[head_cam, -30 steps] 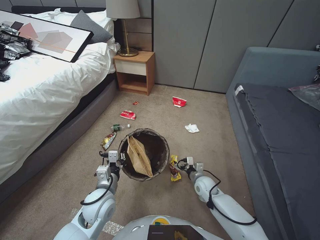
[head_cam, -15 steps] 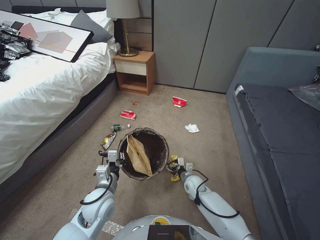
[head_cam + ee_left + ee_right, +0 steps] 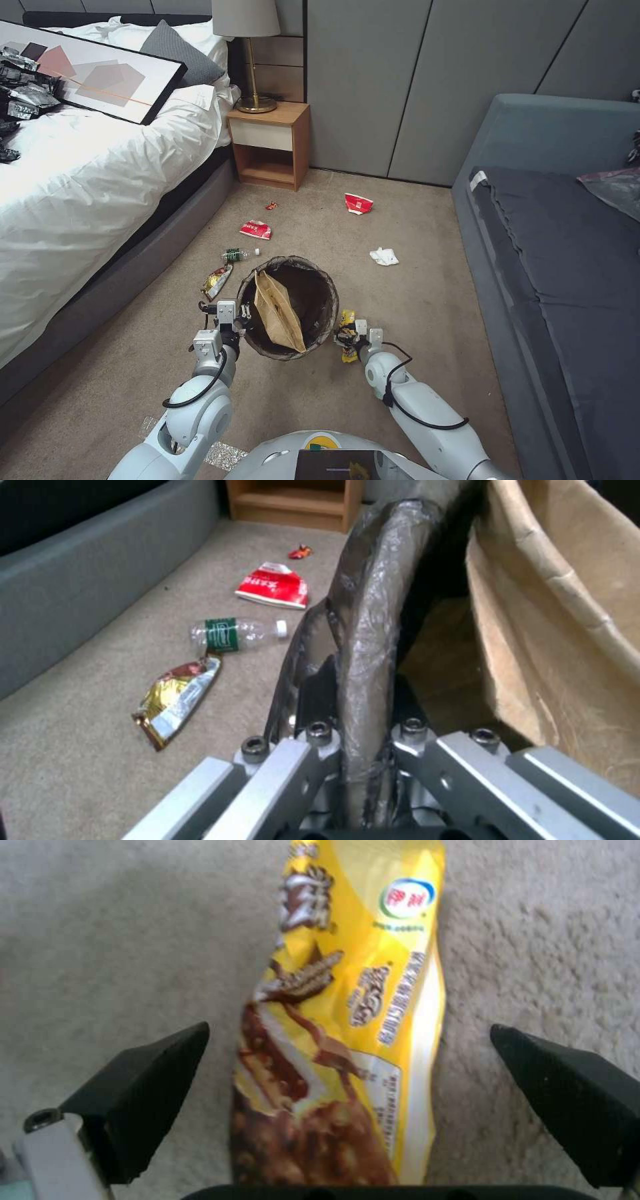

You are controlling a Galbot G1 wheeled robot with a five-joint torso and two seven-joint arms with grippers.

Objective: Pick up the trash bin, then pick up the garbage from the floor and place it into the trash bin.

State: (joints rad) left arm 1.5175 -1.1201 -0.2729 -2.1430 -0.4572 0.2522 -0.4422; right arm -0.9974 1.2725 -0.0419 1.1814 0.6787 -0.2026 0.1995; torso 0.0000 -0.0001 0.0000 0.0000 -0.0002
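The trash bin (image 3: 313, 283), dark liner over its rim, is held at its near-left rim by my left gripper (image 3: 231, 321). A flat brown paper bag (image 3: 277, 312) stands inside it. In the left wrist view the left gripper (image 3: 360, 705) is shut on the liner-covered rim (image 3: 367, 605). My right gripper (image 3: 349, 337) is low at the bin's right side, open over a yellow snack wrapper (image 3: 347, 321). The wrapper (image 3: 353, 990) lies flat on the carpet between the black fingertips (image 3: 153, 1075) of the right gripper (image 3: 348, 1032).
More litter lies beyond the bin: gold wrapper (image 3: 217, 282), bottle (image 3: 235, 255), red wrapper (image 3: 256, 230), small red scrap (image 3: 271, 205), red cup (image 3: 358, 203), tissue (image 3: 384, 256). The bed (image 3: 87, 200) bounds the left, the grey sofa (image 3: 567, 267) the right, and a nightstand (image 3: 270, 143) stands behind.
My right arm has moved left toward the bin, bringing its open gripper down over the yellow wrapper. The left gripper and bin have stayed put.
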